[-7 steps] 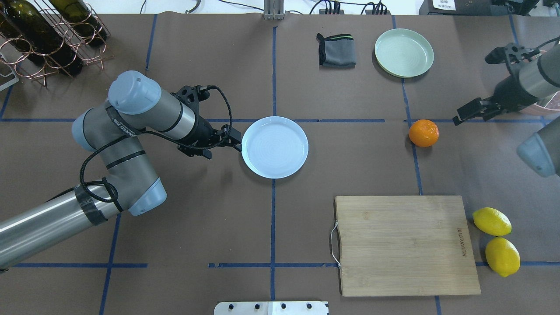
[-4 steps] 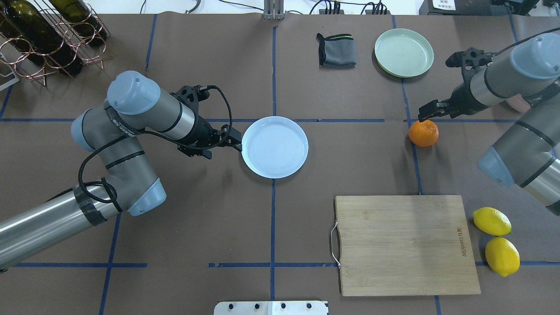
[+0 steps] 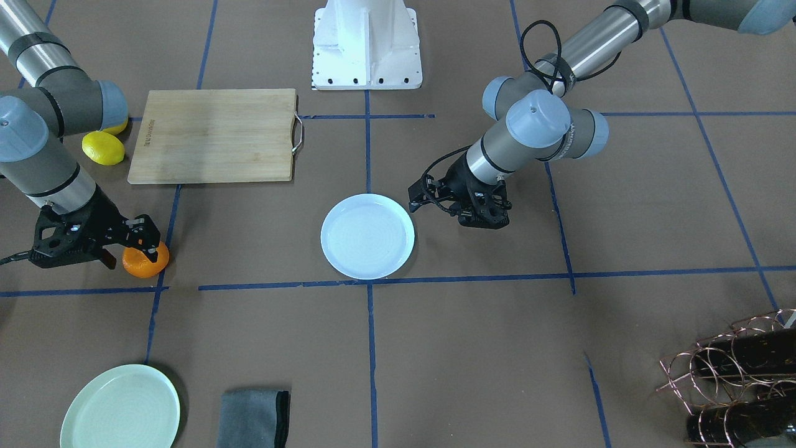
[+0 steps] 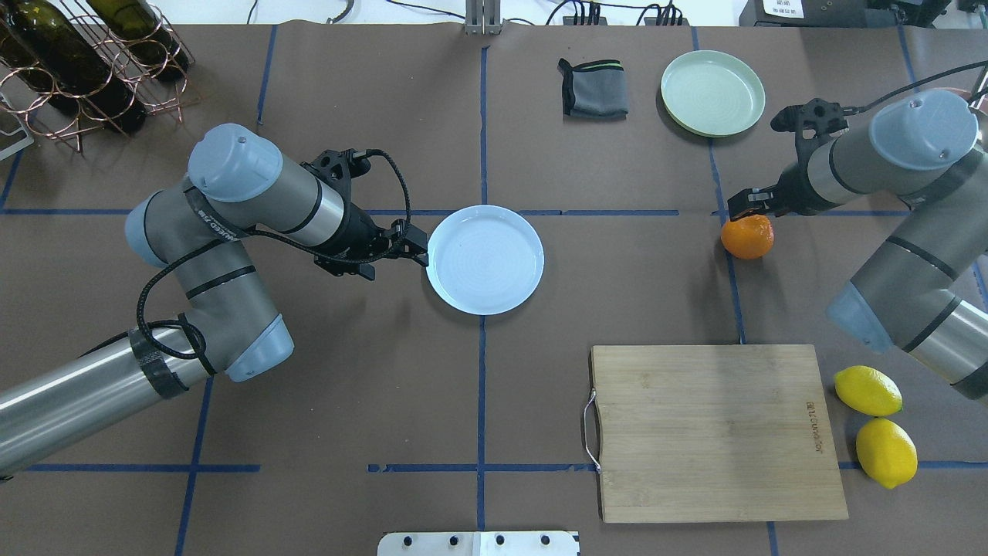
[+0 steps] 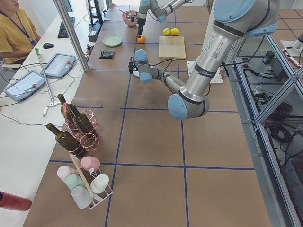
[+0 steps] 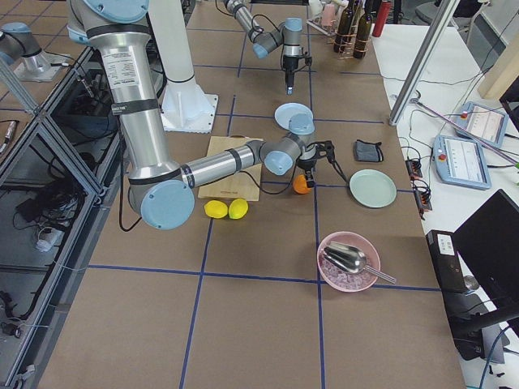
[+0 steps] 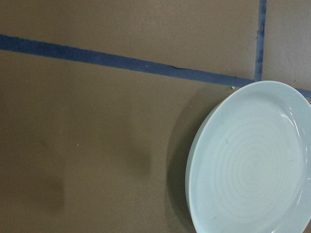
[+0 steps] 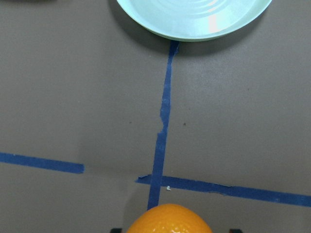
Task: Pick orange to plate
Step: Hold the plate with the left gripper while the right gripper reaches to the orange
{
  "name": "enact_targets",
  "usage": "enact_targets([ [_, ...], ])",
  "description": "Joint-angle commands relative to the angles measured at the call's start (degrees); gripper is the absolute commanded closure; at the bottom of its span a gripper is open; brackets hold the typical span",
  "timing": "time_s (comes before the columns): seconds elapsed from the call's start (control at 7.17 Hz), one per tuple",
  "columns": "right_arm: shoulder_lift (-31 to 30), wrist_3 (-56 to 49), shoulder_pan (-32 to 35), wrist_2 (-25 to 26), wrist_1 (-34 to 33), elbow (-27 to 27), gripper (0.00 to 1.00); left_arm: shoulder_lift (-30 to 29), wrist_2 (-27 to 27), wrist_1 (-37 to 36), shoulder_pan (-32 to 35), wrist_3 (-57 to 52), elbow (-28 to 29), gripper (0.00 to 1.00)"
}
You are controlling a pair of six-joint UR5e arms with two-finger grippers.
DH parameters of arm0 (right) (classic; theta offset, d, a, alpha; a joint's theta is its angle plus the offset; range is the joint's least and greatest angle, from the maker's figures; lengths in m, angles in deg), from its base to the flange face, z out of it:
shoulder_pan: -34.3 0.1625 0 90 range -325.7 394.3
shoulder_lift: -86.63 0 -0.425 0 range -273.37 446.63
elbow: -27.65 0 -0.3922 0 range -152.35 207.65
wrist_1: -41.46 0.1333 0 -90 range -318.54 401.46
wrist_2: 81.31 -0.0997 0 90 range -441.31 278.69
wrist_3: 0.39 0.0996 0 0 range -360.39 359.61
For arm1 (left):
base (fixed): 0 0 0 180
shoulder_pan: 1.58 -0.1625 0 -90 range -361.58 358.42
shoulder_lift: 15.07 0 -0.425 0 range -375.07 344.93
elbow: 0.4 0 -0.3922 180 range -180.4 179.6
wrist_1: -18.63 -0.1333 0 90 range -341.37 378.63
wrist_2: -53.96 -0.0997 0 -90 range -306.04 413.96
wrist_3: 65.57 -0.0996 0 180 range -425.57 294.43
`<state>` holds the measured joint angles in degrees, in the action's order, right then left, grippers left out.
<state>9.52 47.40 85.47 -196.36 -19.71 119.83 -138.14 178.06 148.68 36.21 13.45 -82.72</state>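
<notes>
The orange (image 4: pixel 747 237) rests on the brown table at a blue tape crossing on my right side, also seen at the orange (image 3: pixel 145 260) and the orange (image 8: pixel 170 221). My right gripper (image 4: pixel 750 210) is open and low over it; in the right wrist view a dark fingertip shows on each side of the fruit. The white plate (image 4: pixel 485 259) lies empty at the table's middle, also seen as the plate (image 3: pixel 367 236) and the plate (image 7: pixel 252 160). My left gripper (image 4: pixel 417 251) hovers just beside that plate's left rim, holds nothing, and looks open.
A mint-green plate (image 4: pixel 712 93) and a folded grey cloth (image 4: pixel 593 89) lie beyond the orange. A wooden cutting board (image 4: pixel 718 432) and two lemons (image 4: pixel 876 425) lie nearer me. A bottle rack (image 4: pixel 85 62) stands far left, and a pink bowl (image 6: pixel 349 261) far right.
My right arm has swung left and come down from the table's right edge until its open fingers reach the orange. The left arm, the plate and the orange have stayed put.
</notes>
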Motion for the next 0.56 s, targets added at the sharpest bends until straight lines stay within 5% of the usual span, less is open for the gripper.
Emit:
enact_targets([
  [0.0, -0.1, 0.1, -0.5, 0.0, 0.0, -0.2, 0.07, 0.0, 0.0, -0.1, 0.1, 0.0, 0.0, 0.00],
  [0.42, -0.1, 0.2, -1.2, 0.6, 0.0, -0.3, 0.00, 0.1, 0.0, 0.0, 0.1, 0.0, 0.0, 0.00],
])
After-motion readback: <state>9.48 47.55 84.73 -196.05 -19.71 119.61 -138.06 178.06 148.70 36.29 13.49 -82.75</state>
